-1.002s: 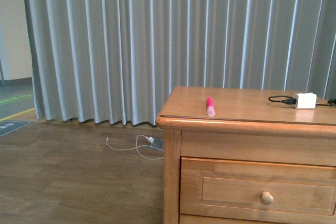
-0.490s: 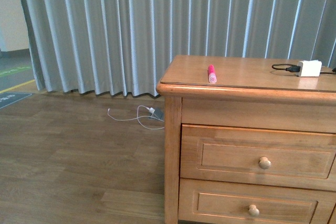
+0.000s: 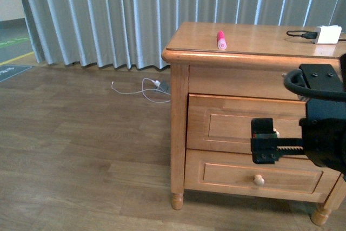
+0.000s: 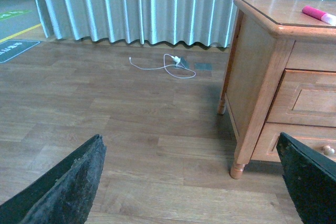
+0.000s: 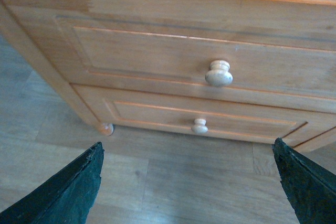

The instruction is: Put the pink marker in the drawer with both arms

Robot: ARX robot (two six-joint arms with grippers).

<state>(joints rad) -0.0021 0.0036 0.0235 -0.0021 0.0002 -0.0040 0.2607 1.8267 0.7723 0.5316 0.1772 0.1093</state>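
The pink marker (image 3: 221, 40) lies on top of the wooden nightstand (image 3: 178, 106), near its front edge and towards the left, pale cap end pointing to the front. It sits well above and to the left of the right gripper (image 3: 265, 141), which hangs in front of the upper drawer (image 3: 227, 123), level with that drawer's knob (image 5: 219, 73). In the front view the gripper covers most of the knob. The right wrist view shows the two black fingers (image 5: 68, 187) spread wide with nothing between them, and the pale round knob lies ahead of the tips, clear of both. The lower drawer (image 3: 227, 174) and its smaller knob (image 3: 259, 179) sit beneath. Both drawers are closed. The left gripper (image 4: 189, 145) is out of the front view. Its own camera shows its fingers (image 4: 68, 182) just as wide apart and empty, over bare wood floor (image 4: 131, 129) to the left of the nightstand, with the marker up on the top, far to the right of it. A white charger block (image 3: 328, 34) with a black cable (image 3: 297, 34) rests at the right end of the top, well apart from the marker. A white cable (image 3: 154, 86) lies coiled on the floor by the grey curtain (image 3: 108, 14). A dark floor mat (image 4: 11, 51) at the far left carries white marks — too blurred to read.
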